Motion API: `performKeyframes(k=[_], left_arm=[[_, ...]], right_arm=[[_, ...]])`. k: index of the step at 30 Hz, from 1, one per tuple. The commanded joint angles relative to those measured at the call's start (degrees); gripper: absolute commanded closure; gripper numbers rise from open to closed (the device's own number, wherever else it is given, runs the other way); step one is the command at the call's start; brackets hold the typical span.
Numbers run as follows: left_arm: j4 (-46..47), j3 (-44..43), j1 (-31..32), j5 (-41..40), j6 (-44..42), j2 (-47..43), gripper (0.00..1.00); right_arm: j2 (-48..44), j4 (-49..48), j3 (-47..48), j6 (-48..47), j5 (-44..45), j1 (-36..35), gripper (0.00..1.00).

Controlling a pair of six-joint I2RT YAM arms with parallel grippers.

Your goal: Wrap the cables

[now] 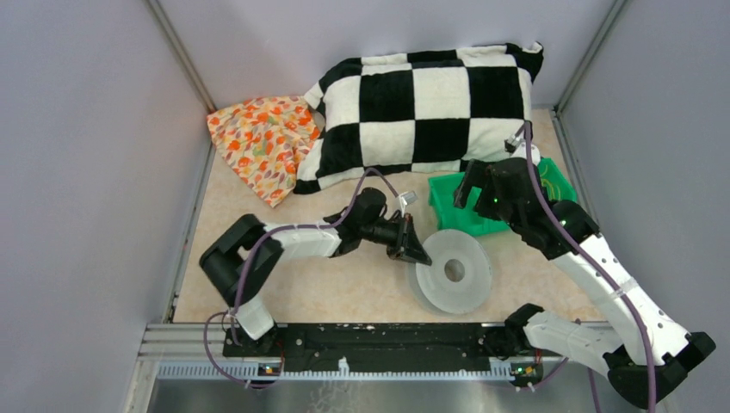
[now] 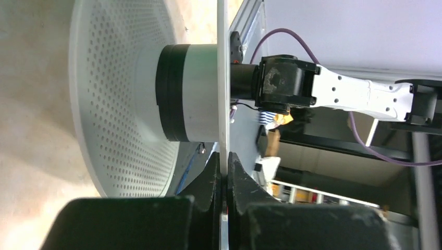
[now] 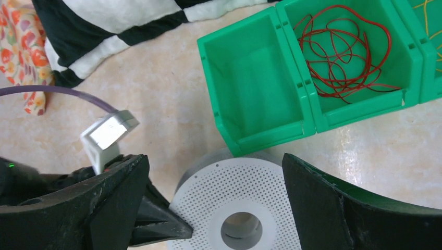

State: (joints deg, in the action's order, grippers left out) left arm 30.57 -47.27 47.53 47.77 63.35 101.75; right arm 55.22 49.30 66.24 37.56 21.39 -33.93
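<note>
Several cables (image 3: 341, 49) well beyond right hand (image 3: 215, 200)

The beige table (image 1: 344, 292) bears a checkered pillow (image 1: 430, 103), floral cloth (image 1: 262, 142), green bins (image 1: 446, 205) and spool (image 1: 452, 271).

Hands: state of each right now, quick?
Left hand: closed on the rim of the spool.
Right hand: open, holding nothing.
</note>
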Motion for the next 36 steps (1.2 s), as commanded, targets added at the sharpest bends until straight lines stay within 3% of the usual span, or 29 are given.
performKeyframes(k=[1,4,6,12,17,21,28,33,36], left_arm=[[-36.25,-9.83,-0.15,-10.48,-22.17,-14.86,1.0],[-57.01,-18.53,-0.24,-21.46,-29.84,-20.22,1.0],[-63.55,-22.34,-0.33,-25.52,-32.37,-22.94,1.0],[-67.35,-25.79,-0.38,-27.66,-35.53,-27.39,1.0],[-69.7,-31.06,-0.51,-42.5,-37.81,-26.54,1.0],[-62.94,-32.02,-0.34,-50.36,-41.46,-27.09,1.0],[-43.4,-22.17,1.44,-65.85,-45.65,-28.25,1.0],[-30.41,-17.55,2.0,-58.51,-66.21,-26.71,1.0],[-23.99,-14.63,-0.79,-44.65,-76.17,-27.9,1.0]], right_arm=[[-1.21,0.43,5.01,-1.03,2.02,0.45,0.01],[-0.16,2.18,10.34,-2.2,1.58,0.51,0.01],[0.37,2.59,13.05,-2.73,1.42,0.49,0.01],[-1.12,-0.28,13.37,-3.56,1.07,0.48,0.01],[-1.48,0.29,12.95,-4.02,0.38,0.47,0.01],[-1.65,-0.16,11.1,-3.5,-0.72,0.51,0.01],[-1.26,-0.32,8.92,-1.74,2.12,0.5,0.01],[-1.45,0.62,8.9,-1.53,3.61,0.52,0.01],[-2.18,1.18,8.7,-1.57,4.77,0.48,0.01]])
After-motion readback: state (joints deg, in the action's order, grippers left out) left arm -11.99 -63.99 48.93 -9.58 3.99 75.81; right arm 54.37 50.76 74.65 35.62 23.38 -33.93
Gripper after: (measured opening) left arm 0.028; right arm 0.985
